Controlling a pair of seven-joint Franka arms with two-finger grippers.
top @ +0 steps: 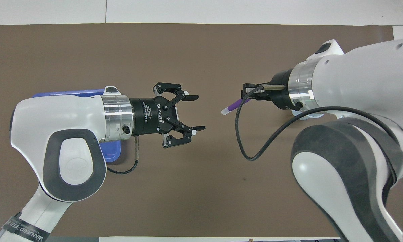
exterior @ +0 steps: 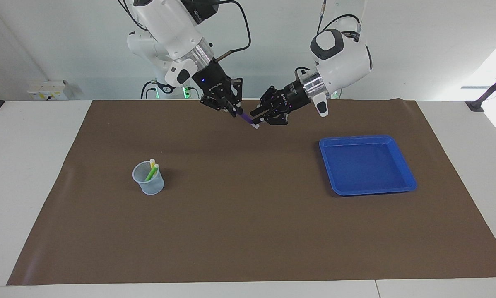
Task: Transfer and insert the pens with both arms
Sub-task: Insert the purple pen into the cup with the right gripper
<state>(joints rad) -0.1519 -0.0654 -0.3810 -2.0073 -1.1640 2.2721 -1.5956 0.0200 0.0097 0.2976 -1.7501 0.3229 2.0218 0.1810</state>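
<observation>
My right gripper (exterior: 234,111) (top: 247,94) is shut on the purple pen (exterior: 248,120) (top: 232,106), up in the air over the mat. The pen slants down, and its whitish end points toward my left gripper (exterior: 261,117) (top: 196,113). That gripper stands open a short gap from the pen's tip, with nothing between its fingers. The yellow pen (exterior: 152,162) and the green pen (exterior: 152,172) stand in a clear plastic cup (exterior: 148,183) toward the right arm's end of the table. My right arm covers the cup in the overhead view.
A blue tray (exterior: 402,163) (top: 70,93) with nothing in it lies on the brown mat (exterior: 248,231) toward the left arm's end. My left arm partly covers it in the overhead view. A black cable (top: 245,148) loops below my right wrist.
</observation>
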